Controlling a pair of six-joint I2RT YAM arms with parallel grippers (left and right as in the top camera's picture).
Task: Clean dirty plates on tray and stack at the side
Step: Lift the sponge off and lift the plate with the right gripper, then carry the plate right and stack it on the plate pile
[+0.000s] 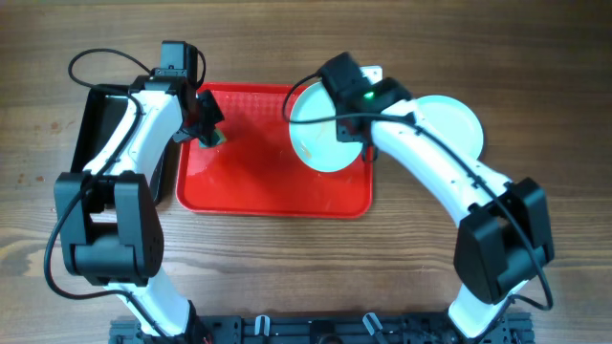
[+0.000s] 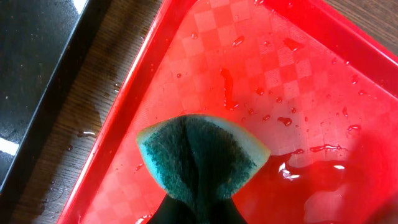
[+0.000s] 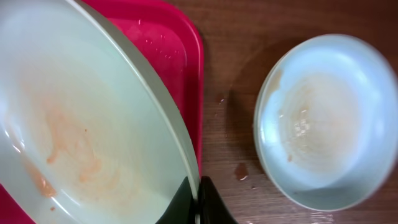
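The red tray (image 1: 258,182) lies wet in the middle of the table. My right gripper (image 3: 196,198) is shut on the rim of a pale mint plate (image 3: 81,124), held tilted over the tray's right end (image 1: 316,129). Orange-brown smears mark the plate's centre. A second plate (image 3: 326,118) rests on the wood right of the tray (image 1: 457,122), with faint brown marks inside. My left gripper (image 2: 199,210) is shut on a green-faced sponge (image 2: 202,152), hanging over the tray's left end near its rim (image 1: 208,134).
A glossy black tray (image 1: 96,129) sits on the table left of the red tray, with a strip of wood between them (image 2: 93,118). Water drops and a puddle (image 2: 323,155) lie on the red tray's floor. A few drops dot the wood (image 3: 241,169) between tray and second plate.
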